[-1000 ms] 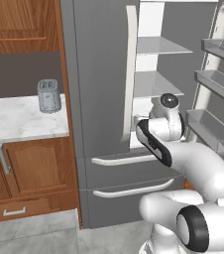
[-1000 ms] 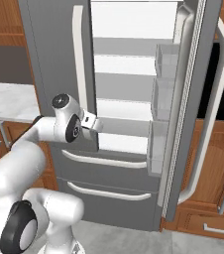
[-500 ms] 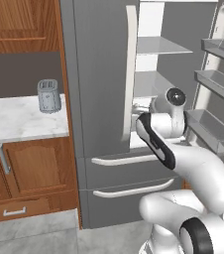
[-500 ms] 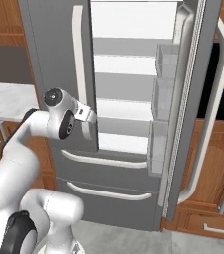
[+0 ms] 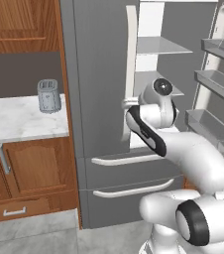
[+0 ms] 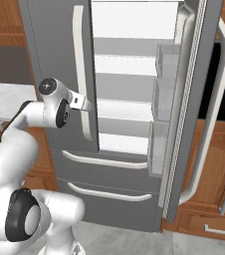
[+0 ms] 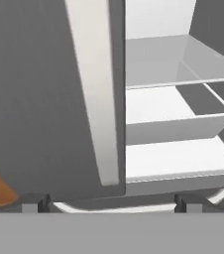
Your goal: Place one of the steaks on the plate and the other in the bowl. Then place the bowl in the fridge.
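While the fridge [image 5: 104, 89] stands with its right door swung fully open and its left door closed, the gripper [image 6: 84, 104] sits at the inner edge of the closed left door, just beside that door's handle [image 6: 82, 74]. In the hand view the two fingertips [image 7: 34, 202] rise far apart at the bottom, and nothing lies between them: the jaws are wide and empty.

Key relation: the open compartment lies ahead of the gripper and to its right. In the hand view the white shelves [image 7: 173, 106] fill the right half, and the closed door with its handle fills the left half. The handle's long axis runs upright along the door edge; the shelves run level, stacked one above another. The shelves within view carry no bowl, plate or steak.

Judgement: the task's small items are not in these views, so their direction from the gripper cannot be told. The fridge itself is ready to receive the bowl. The single arm is the only one available, and its hand is nearer the closed door than the open door's bins [image 6: 162, 104].

A toaster [image 5: 48, 95] stands on the counter [image 5: 15, 119], left of the fridge. No brand, label or writing can be read on any surface.
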